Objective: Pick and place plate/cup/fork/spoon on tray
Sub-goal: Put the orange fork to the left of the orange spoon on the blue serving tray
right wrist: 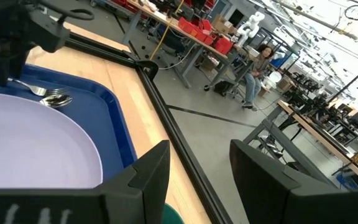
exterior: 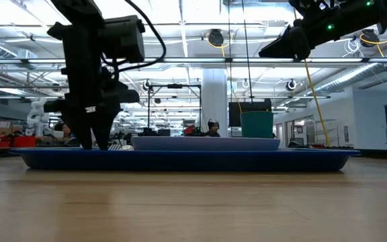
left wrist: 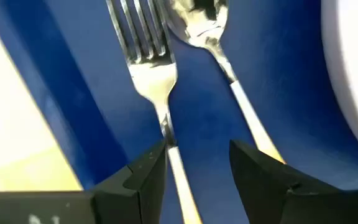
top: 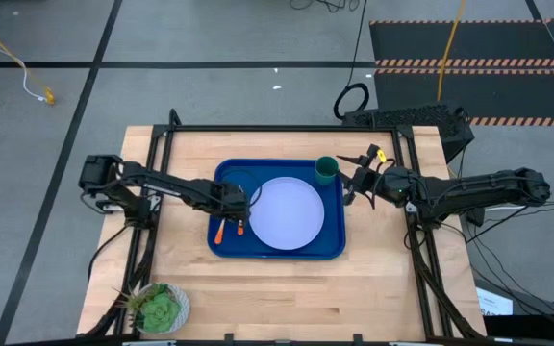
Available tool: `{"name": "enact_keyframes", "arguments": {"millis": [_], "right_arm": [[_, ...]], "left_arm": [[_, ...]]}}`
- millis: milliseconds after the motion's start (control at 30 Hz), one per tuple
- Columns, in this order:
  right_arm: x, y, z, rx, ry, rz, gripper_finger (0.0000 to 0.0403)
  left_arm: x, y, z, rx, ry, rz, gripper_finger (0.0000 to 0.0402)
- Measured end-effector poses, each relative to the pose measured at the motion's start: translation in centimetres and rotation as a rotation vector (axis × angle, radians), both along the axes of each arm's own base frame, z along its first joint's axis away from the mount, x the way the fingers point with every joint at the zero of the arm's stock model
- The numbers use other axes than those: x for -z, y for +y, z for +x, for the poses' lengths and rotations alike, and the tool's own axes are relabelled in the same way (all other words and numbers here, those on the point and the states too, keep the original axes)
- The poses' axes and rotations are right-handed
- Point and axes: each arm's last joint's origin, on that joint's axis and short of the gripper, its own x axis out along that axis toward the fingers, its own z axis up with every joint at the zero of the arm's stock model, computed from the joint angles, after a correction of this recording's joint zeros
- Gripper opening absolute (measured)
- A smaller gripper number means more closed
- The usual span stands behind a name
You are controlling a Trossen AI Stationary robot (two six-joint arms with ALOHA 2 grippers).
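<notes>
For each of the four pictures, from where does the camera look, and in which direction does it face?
High view: above the table, facing straight down; both arms show, left tool, right tool.
Low view: at table-top height, facing level across the tray; arms enter from above.
Left wrist view: on the left arm, close over fork and spoon; own fingers show.
Right wrist view: on the right arm, facing across the plate into the room.
All four views share the tray.

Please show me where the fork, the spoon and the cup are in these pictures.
fork [left wrist: 143,37]: left wrist view, on the tines.
spoon [left wrist: 194,18]: left wrist view, on the oval bowl.
cup [top: 326,171]: high view, on the rim, at the tray's far right corner.
</notes>
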Motion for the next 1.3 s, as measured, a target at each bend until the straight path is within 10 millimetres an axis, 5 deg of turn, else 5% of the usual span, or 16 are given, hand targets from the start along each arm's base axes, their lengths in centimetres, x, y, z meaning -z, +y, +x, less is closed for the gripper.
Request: {"name": "enact_keyframes", "arguments": {"millis": [1000,1300], "right_arm": [[0.0,0.0,0.0,0.000,-0.003,0.001,0.0160],[0.0,0.0,0.0,0.000,-0.003,0.002,0.0160]], "left_arm": [[0.2,0.9,-0.5,0.042,0.067,0.005,0.0175],[1.7,1.5,-1.4,0.014,0.059,-0.011,0.0174]]}}
